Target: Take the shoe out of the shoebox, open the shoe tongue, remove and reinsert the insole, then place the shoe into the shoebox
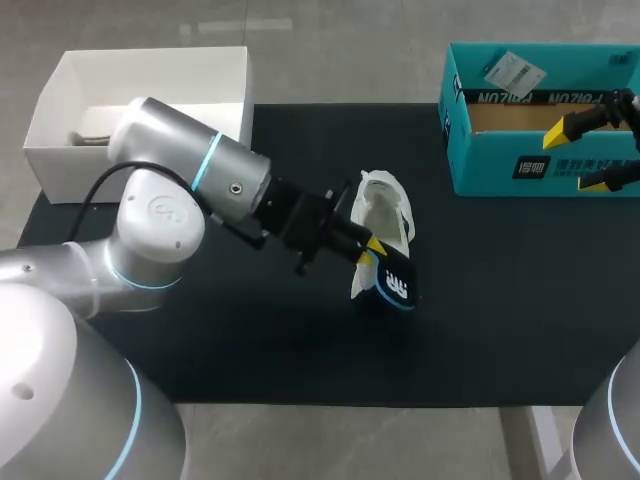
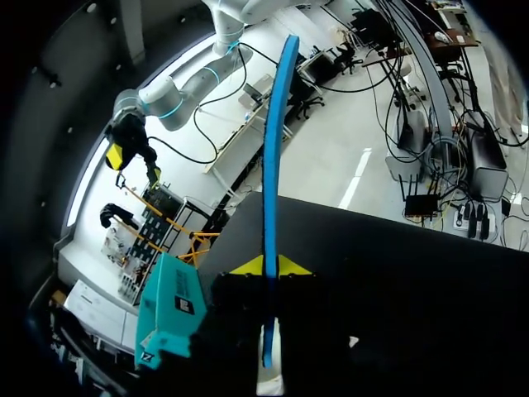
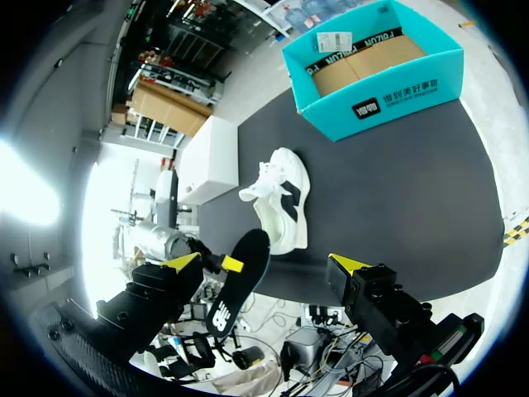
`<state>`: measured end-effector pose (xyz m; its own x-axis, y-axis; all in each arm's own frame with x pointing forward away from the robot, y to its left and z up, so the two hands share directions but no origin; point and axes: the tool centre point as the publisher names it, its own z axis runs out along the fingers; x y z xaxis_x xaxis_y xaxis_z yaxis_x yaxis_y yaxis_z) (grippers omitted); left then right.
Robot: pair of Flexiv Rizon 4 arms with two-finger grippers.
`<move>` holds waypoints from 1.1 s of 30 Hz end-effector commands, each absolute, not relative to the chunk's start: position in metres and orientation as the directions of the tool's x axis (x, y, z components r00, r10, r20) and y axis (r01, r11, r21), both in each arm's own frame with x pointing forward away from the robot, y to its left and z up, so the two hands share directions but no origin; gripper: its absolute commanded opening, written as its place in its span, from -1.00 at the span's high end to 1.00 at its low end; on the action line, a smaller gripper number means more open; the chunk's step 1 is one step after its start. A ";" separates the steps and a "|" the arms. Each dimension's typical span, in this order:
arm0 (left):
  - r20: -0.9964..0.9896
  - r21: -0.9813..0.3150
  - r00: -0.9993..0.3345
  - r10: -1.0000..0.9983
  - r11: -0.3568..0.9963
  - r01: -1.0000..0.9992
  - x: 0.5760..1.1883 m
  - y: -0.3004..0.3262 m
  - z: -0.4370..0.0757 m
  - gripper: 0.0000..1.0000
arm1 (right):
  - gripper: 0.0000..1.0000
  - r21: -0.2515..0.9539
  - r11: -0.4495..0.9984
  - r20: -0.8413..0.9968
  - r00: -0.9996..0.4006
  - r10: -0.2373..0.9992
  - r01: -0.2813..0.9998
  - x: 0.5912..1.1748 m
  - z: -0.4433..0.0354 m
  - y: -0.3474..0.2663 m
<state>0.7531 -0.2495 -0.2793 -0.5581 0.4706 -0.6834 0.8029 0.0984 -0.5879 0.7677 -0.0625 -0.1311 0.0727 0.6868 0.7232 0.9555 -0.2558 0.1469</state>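
A white shoe (image 1: 385,212) with black side patches (image 3: 282,197) lies on the black mat, mid-table. My left gripper (image 1: 368,252) is shut on a dark, blue-edged insole (image 1: 393,283), holding it in the air above the shoe's near end. In the left wrist view the insole (image 2: 271,198) rises edge-on from between the yellow tips of the left gripper (image 2: 268,266). The teal shoebox (image 1: 520,165) stands open at the far right and holds no shoe. My right gripper (image 1: 582,155) hangs open over its near right part. In its own view the right gripper (image 3: 264,263) is wide open, and the insole (image 3: 235,285) and shoebox (image 3: 372,70) lie ahead.
A white open box (image 1: 60,130) sits at the far left corner, partly behind my left arm (image 1: 190,190). Bare black mat (image 1: 500,310) spreads in front of the shoebox and to the near right.
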 end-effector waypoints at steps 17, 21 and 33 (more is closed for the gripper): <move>-0.678 -0.567 -0.570 0.464 0.163 0.807 0.770 -0.263 -0.298 1.00 | -1.00 0.146 -0.256 0.722 0.074 0.688 0.955 0.768 -0.131 -0.062; -0.667 -0.578 -0.581 0.466 0.168 0.798 0.775 -0.266 -0.304 1.00 | -1.00 0.146 -0.256 0.722 0.074 0.688 0.955 0.768 -0.131 -0.062; -0.637 -0.638 -0.642 0.426 0.177 0.750 0.793 -0.253 -0.313 1.00 | -1.00 0.146 -0.256 0.722 0.074 0.688 0.955 0.768 -0.131 -0.062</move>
